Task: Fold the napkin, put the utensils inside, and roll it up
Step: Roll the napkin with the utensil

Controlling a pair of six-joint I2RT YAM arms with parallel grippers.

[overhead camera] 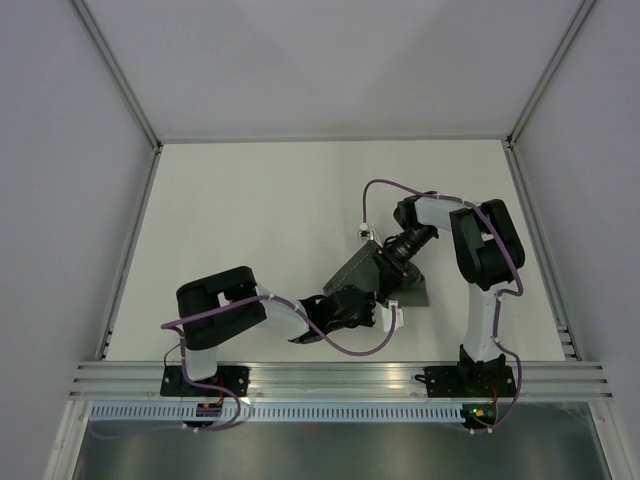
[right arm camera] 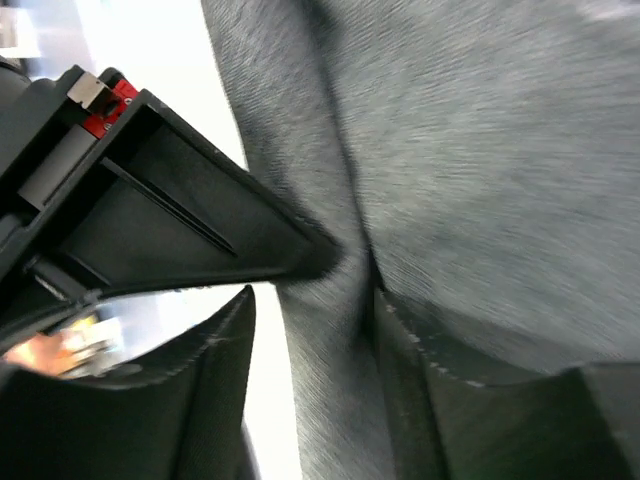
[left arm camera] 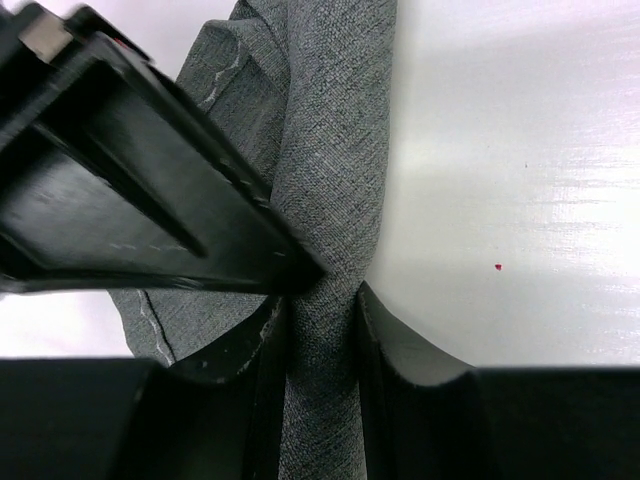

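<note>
The dark grey napkin (overhead camera: 355,268) lies flat but for a raised ridge, right of the table's middle. My left gripper (overhead camera: 378,302) is shut on the ridge; in the left wrist view its gripper (left arm camera: 322,330) pinches the napkin (left arm camera: 330,150) tightly between both fingers. My right gripper (overhead camera: 384,272) is right beside it. In the right wrist view it (right arm camera: 315,340) straddles the napkin (right arm camera: 480,150) with its jaws apart: the cloth touches the right finger, and a white gap shows beside the left finger (right arm camera: 215,390). The utensil is hidden.
The right gripper's black finger (left arm camera: 150,210) crosses the left wrist view, touching the ridge. The left gripper's finger (right arm camera: 170,210) crosses the right wrist view. The white table (overhead camera: 260,220) has raised metal rails at its sides and a slotted rail (overhead camera: 340,378) at the near edge.
</note>
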